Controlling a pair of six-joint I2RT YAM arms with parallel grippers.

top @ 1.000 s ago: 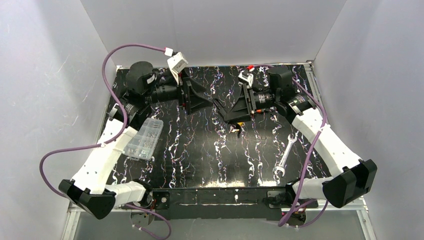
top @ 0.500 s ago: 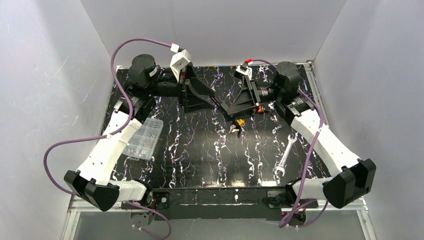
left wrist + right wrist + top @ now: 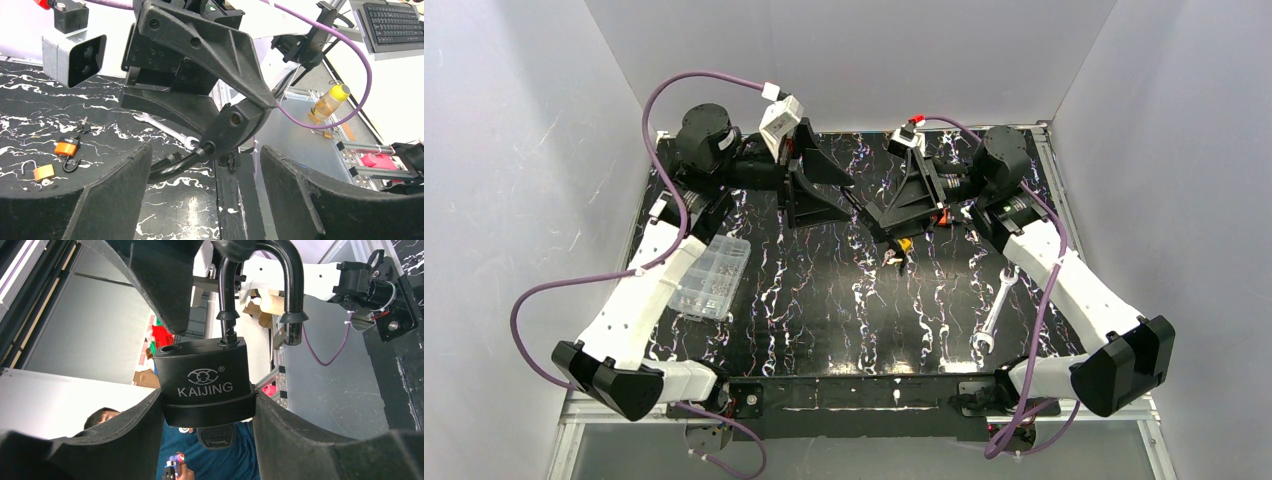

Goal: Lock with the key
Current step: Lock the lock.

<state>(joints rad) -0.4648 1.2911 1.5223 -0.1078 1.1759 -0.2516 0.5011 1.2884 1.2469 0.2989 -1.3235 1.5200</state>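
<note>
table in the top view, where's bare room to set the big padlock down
The widest bare patch is the near middle of the table, between the clear parts box and the wrench. The far middle is crowded: the left gripper and right gripper meet there by the small padlocks.

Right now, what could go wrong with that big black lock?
The shackle is open and its free end sits away from the hole in the padlock, so a push might miss. The right end effector grips only the lower body; it could slip. The key underneath could get knocked.
</note>
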